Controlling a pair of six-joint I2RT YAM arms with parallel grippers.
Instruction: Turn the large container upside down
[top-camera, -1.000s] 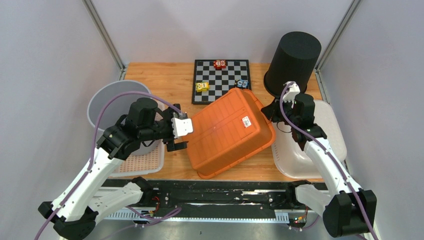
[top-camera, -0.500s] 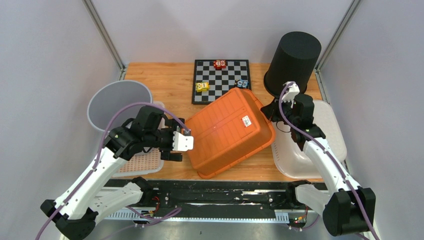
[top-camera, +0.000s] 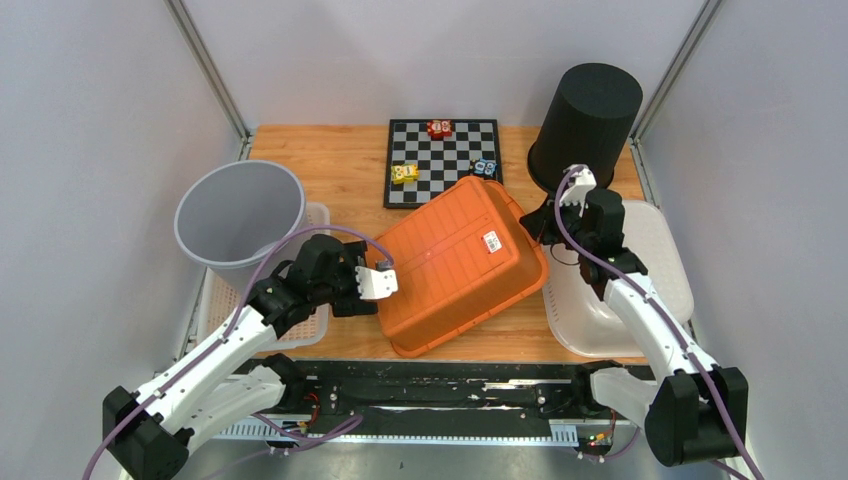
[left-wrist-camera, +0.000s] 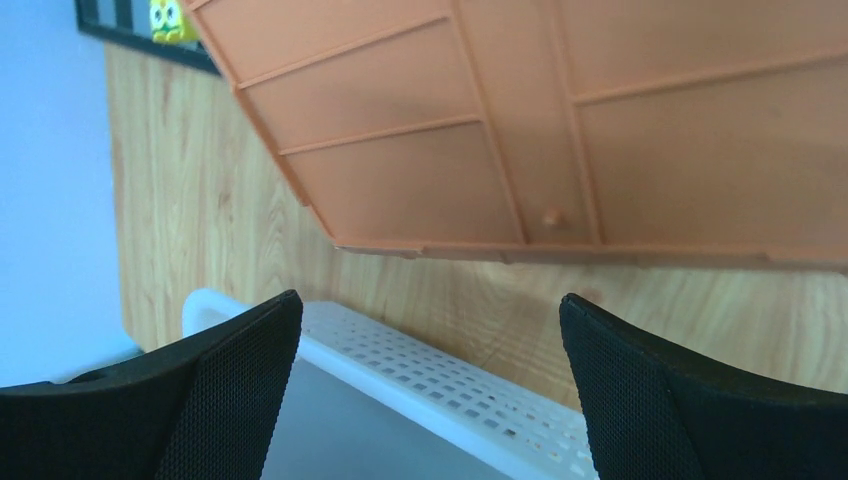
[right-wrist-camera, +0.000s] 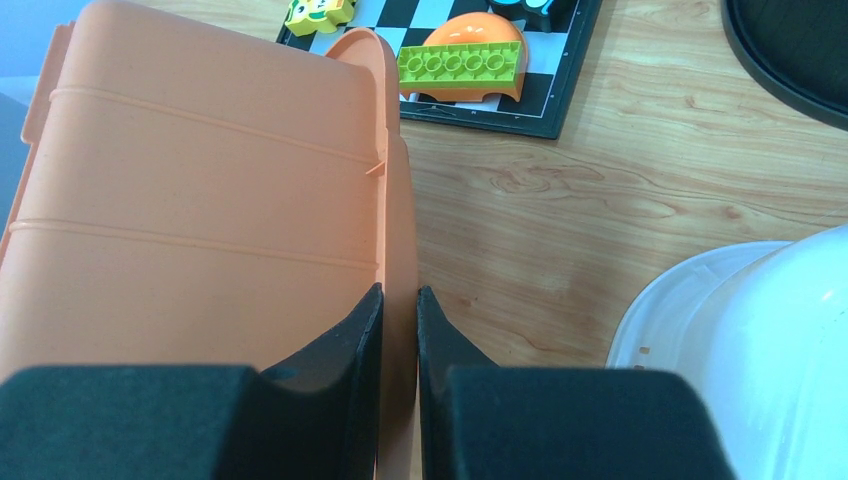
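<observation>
The large container (top-camera: 455, 265) is an orange plastic tub in mid table, its ribbed bottom with a sticker facing up and its far right side raised. My right gripper (top-camera: 540, 222) is shut on the tub's rim at that raised side; in the right wrist view the orange rim (right-wrist-camera: 398, 230) runs between the closed fingers of my right gripper (right-wrist-camera: 398, 290). My left gripper (top-camera: 372, 285) stands open just left of the tub's low left side. In the left wrist view the tub's ribbed wall (left-wrist-camera: 600, 120) fills the top, beyond the left gripper (left-wrist-camera: 428, 300), which holds nothing.
A grey bin (top-camera: 240, 212) stands upright on a white perforated tray (top-camera: 290, 330) at the left. An upturned black bin (top-camera: 590, 120) is at the back right, and a white basin (top-camera: 640, 290) lies under my right arm. A chessboard (top-camera: 440, 160) with toy blocks lies behind the tub.
My left arm has come down beside the grey bin, bringing the open gripper lower along the tub's left side. The right gripper and the tub have barely moved.
</observation>
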